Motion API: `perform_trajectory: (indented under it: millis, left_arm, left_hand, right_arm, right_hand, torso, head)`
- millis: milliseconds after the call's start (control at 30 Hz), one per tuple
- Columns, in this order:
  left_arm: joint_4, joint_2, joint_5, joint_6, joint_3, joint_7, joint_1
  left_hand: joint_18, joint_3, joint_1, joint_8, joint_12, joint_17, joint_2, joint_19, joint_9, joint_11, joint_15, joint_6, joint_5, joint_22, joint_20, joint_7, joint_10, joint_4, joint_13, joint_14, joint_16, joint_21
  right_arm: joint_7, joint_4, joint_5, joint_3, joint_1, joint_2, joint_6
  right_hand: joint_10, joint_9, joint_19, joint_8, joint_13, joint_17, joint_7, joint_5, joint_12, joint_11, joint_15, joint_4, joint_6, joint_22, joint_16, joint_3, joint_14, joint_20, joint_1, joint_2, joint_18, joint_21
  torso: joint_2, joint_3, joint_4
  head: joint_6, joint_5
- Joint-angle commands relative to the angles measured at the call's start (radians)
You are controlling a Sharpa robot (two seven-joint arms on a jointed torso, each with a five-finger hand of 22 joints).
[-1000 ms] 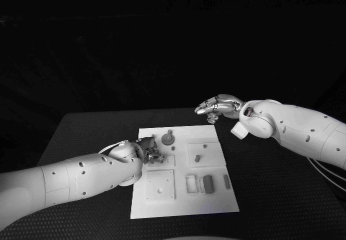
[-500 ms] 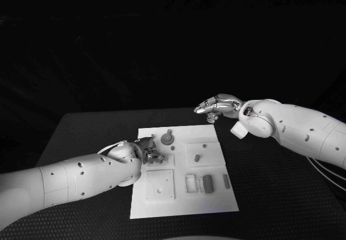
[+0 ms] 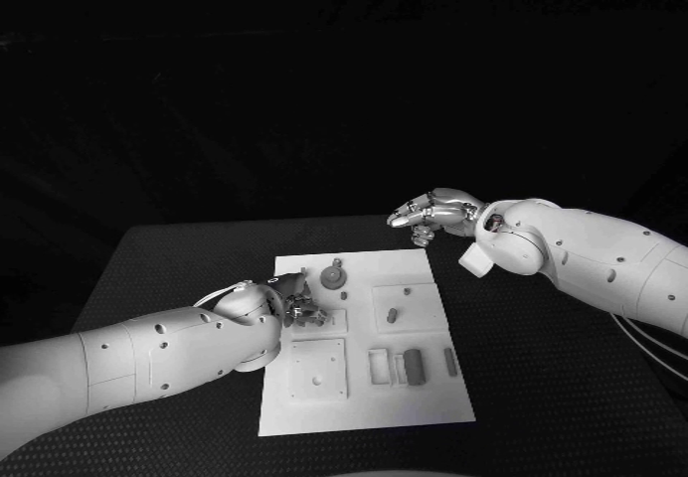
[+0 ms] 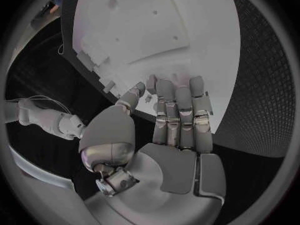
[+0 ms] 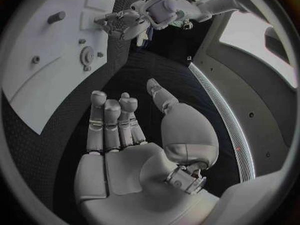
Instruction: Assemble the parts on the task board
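Several parts (image 3: 413, 365) are seen lying loose on the task board (image 3: 366, 397) at mid-bench, so most of the assembly is judged undone. The left hand (image 3: 294, 298) is lowered over the board's left edge, fingers (image 4: 178, 105) mostly curled, holding nothing. The right hand (image 3: 430, 214) is hovering past the far right corner, fingers loosely curled, empty.

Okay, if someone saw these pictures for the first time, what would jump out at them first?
Probably the white task board bright against the black table, with small grey parts on it, such as a round gear-like piece near its far end. Next, the left hand over the board's left edge, and the right hand raised beyond its far right corner.
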Motion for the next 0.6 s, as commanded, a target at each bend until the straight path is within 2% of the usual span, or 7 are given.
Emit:
perform_trajectory:
  millis: [33, 167, 200, 233, 267, 400, 600]
  left_arm:
    - [0.001, 0.000, 0.015, -0.021, 0.000, 0.012, -0.001]
    - [0.000, 0.000, 0.030, -0.026, 0.000, 0.021, -0.001]
    - [0.000, 0.001, 0.033, -0.027, 0.000, 0.022, -0.001]
    - [0.000, 0.001, 0.039, -0.026, 0.000, 0.022, -0.001]
    - [-0.001, 0.001, 0.039, -0.023, 0.000, 0.023, -0.001]
    - [-0.006, 0.002, 0.040, -0.015, 0.000, 0.023, -0.001]
    - [-0.012, 0.006, 0.043, 0.014, 0.000, 0.017, -0.001]
  left_hand:
    - [-0.015, -0.001, 0.006, 0.006, -0.004, -0.004, 0.026, -0.001, -0.002, -0.001, -0.004, -0.005, 0.047, 0.019, 0.001, -0.003, -0.003, -0.015, 0.002, -0.006, 0.007, -0.004]
    - [-0.015, -0.001, 0.028, 0.007, -0.004, -0.010, 0.064, 0.000, -0.003, 0.000, -0.002, -0.005, 0.147, 0.020, 0.003, -0.002, -0.003, -0.047, 0.003, -0.006, 0.010, -0.003]
    - [-0.015, 0.008, 0.037, 0.007, -0.004, -0.011, 0.065, 0.001, -0.004, 0.000, -0.002, -0.005, 0.145, 0.020, 0.003, -0.003, -0.003, -0.049, 0.003, -0.006, 0.010, -0.003]
    - [-0.015, 0.062, 0.062, 0.006, -0.006, -0.016, 0.044, 0.003, -0.007, 0.000, -0.002, -0.005, 0.104, 0.018, 0.003, -0.003, -0.002, -0.024, 0.002, -0.005, 0.010, -0.005]
    - [-0.015, 0.085, 0.067, 0.006, -0.007, -0.019, 0.037, 0.003, -0.009, 0.000, -0.001, -0.005, 0.105, 0.018, 0.004, -0.002, -0.002, -0.008, 0.002, -0.005, 0.010, -0.005]
    - [-0.015, 0.095, 0.061, 0.006, -0.008, -0.023, 0.030, 0.002, -0.011, 0.002, 0.001, -0.005, 0.120, 0.020, 0.007, 0.000, -0.003, 0.005, 0.002, -0.005, 0.012, -0.005]
    - [-0.015, 0.091, 0.022, 0.008, -0.007, -0.029, 0.001, 0.002, -0.013, 0.001, 0.001, -0.004, 0.101, 0.021, 0.006, -0.001, -0.002, 0.047, 0.003, -0.005, 0.016, -0.003]
  right_arm:
    - [0.003, 0.001, -0.005, 0.000, -0.001, 0.000, 0.015]
    - [0.003, 0.001, -0.005, 0.000, -0.001, 0.000, 0.016]
    - [0.003, 0.001, -0.005, 0.000, -0.001, 0.000, 0.016]
    - [0.003, 0.001, -0.005, 0.000, -0.001, 0.000, 0.016]
    - [0.002, 0.001, -0.005, 0.000, -0.001, 0.000, 0.016]
    - [0.001, 0.000, -0.005, 0.000, -0.001, 0.000, 0.017]
    - [0.000, 0.000, -0.005, 0.000, -0.001, 0.000, 0.018]
  right_hand:
    - [-0.007, -0.001, -0.004, -0.003, -0.001, -0.001, 0.004, 0.006, 0.004, -0.001, -0.003, 0.001, 0.001, -0.001, 0.003, -0.004, -0.002, 0.004, -0.011, -0.001, 0.011, -0.005]
    - [-0.007, -0.001, -0.004, -0.003, -0.001, -0.001, 0.004, 0.006, 0.004, -0.001, -0.003, 0.001, 0.001, -0.001, 0.003, -0.003, -0.002, 0.004, -0.010, -0.001, 0.011, -0.005]
    - [-0.007, -0.001, -0.004, -0.003, -0.001, -0.001, 0.004, 0.006, 0.004, -0.001, -0.003, 0.001, 0.001, -0.001, 0.003, -0.003, -0.002, 0.004, -0.010, -0.001, 0.011, -0.005]
    - [-0.007, -0.001, -0.004, -0.003, -0.001, -0.001, 0.004, 0.006, 0.004, -0.001, -0.003, 0.001, 0.001, -0.001, 0.003, -0.003, -0.002, 0.004, -0.010, -0.001, 0.011, -0.005]
    - [-0.007, -0.002, -0.004, -0.003, -0.001, -0.001, 0.004, 0.006, 0.004, -0.001, -0.003, 0.001, 0.001, -0.001, 0.004, -0.003, -0.002, 0.004, -0.010, -0.001, 0.011, -0.005]
    - [-0.007, -0.002, -0.004, -0.003, -0.001, -0.001, 0.004, 0.006, 0.004, -0.001, -0.003, 0.000, 0.001, -0.001, 0.004, -0.003, -0.002, 0.004, -0.010, -0.001, 0.011, -0.005]
    - [-0.007, -0.002, -0.004, -0.003, -0.002, -0.001, 0.004, 0.006, 0.004, -0.001, -0.003, 0.000, 0.001, -0.001, 0.004, -0.003, -0.003, 0.004, -0.010, -0.002, 0.011, -0.005]
  torso:
    - [0.000, 0.0001, -0.0001]
    - [0.000, 0.0002, 0.0001]
    - [0.000, 0.0001, 0.0001]
    - [0.000, 0.0001, -0.0001]
    - [0.000, -0.0001, 0.0000]
    - [0.000, 0.0004, 0.0000]
    - [0.000, 0.0002, 0.0001]
  head:
    - [-0.001, 0.000]
    - [-0.002, -0.001]
    - [-0.001, -0.001]
    - [-0.002, -0.001]
    - [-0.001, -0.001]
    - [-0.002, 0.000]
    - [-0.004, 0.000]
